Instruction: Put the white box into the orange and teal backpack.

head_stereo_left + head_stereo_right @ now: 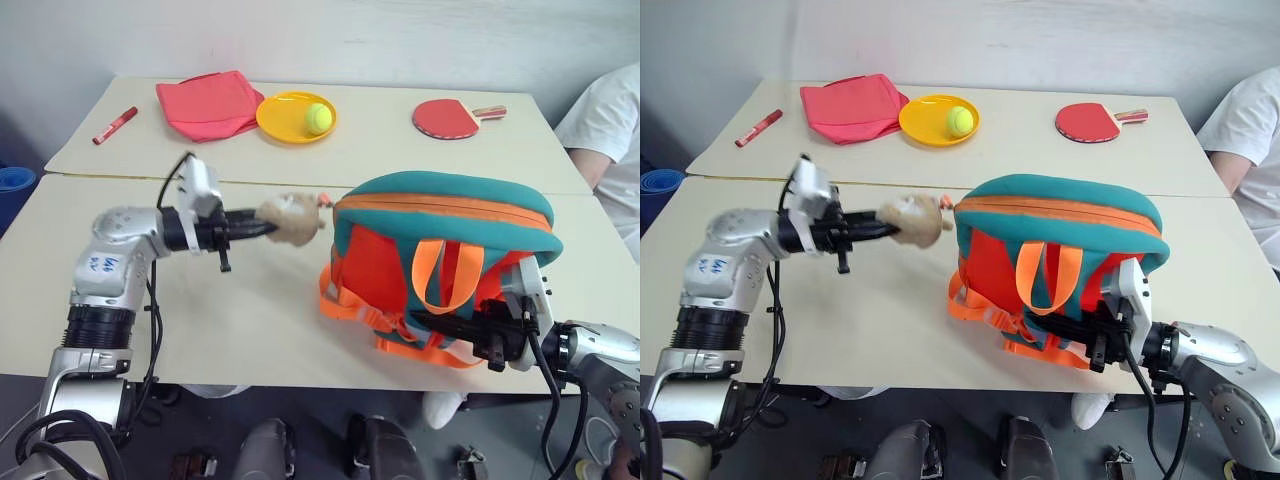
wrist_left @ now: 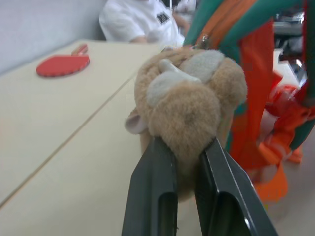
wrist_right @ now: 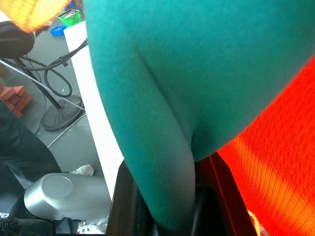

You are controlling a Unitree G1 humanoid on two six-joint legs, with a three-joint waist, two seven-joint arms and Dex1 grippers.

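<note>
Soft fabric is what you have in both claws, and it will give wherever you pull. Your left gripper [image 2: 184, 162] has its fingers pinched on the tan plush animal [image 1: 291, 219], which hangs off the backpack's zipper end; the fur squashes between the pads, so the hold looks light and could slip under a hard tug. Just beyond that claw stands the orange and teal backpack [image 1: 440, 200], upright on the table [image 1: 250, 320], its orange zipper line across the top apparently closed. Your right gripper [image 1: 470, 335] is shut on a fold of the teal cloth at the pack's near lower side, among the orange straps [image 1: 440, 275].

The pack looks bulky but limp: expect it to sag and tip rather than hold shape. Pull the plush gently along the zipper line while the right claw anchors the body.

I cannot see the white box, so I can't place it.
</note>
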